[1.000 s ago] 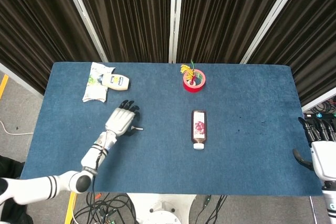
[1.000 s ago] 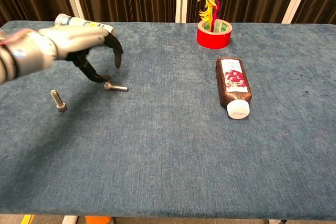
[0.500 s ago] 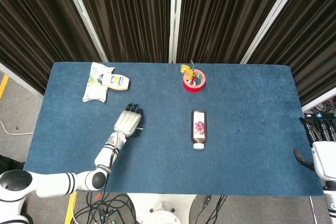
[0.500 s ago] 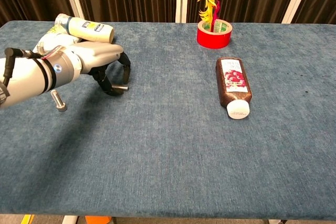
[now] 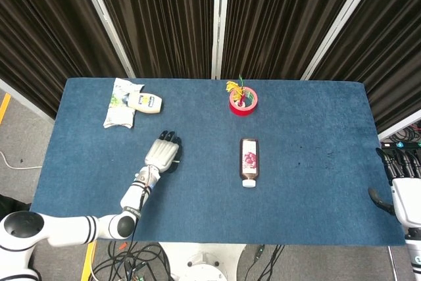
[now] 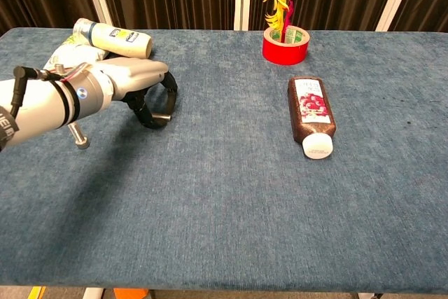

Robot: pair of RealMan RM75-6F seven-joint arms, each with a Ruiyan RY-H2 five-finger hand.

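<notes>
My left hand (image 6: 133, 85) reaches in from the left, lying low over the blue table (image 6: 231, 208). Its dark fingers arch down around a small steel bolt (image 6: 163, 117) that lies on the cloth. Only the bolt's end shows between thumb and fingers, so a grip cannot be confirmed. From the head view the left hand (image 5: 163, 154) hides all but the end of that bolt. A second bolt (image 6: 78, 135) lies just in front of the wrist. My right hand (image 5: 398, 179) hangs beyond the table's right edge, fingers apart and holding nothing.
A brown bottle with a white cap (image 6: 312, 113) lies right of centre. A red tape roll with a yellow sprig in it (image 6: 285, 44) stands at the back. At the back left, a cream bottle (image 6: 112, 37) lies on a packet (image 5: 120, 108).
My left hand moved right and down over the bolt, and its fingers curled in around it. The right hand stayed still.
</notes>
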